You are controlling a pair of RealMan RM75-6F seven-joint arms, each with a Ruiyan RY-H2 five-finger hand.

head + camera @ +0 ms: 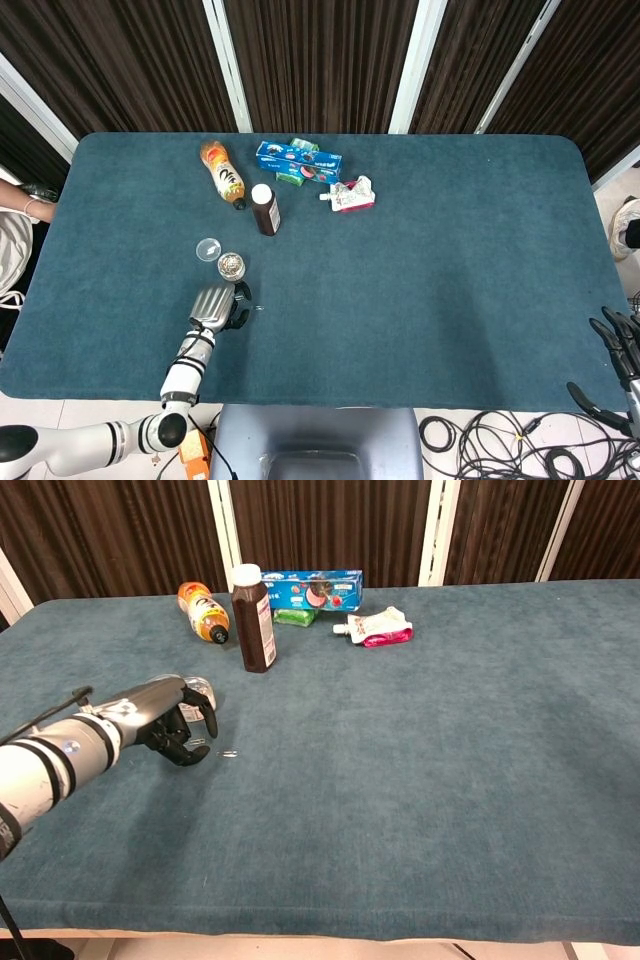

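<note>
A: Two hands in frame. Left hand low over the table, fingers curled downward, nothing visibly pinched in them. It sits over small paper clips; one clip shows just past its fingertips on the cloth.

B: Touching the clips?

A: Cannot tell, the fingers hide the spot. Empty-handed as far as both views show.

B: Nearest thing?

A: Small clear jar with bits inside, upright, just beyond the left hand, away from the robot. Its round lid lies flat just beside the jar, off to the hand's far left. Neither touches the hand.

B: Farther out?

A: Brown bottle with white cap, upright, well beyond the jar. Orange drink bottle lies on its side just left of it. Blue box behind, to the right of the brown bottle, with a green packet against its front edge. Pink and white pouch lies flat right of those. All well apart from the left hand.

B: Right hand?

A: Right hand off the table's near right corner, only in the head view, at the frame edge. Fingers spread apart, holding nothing. Well apart from everything on the table.
</note>
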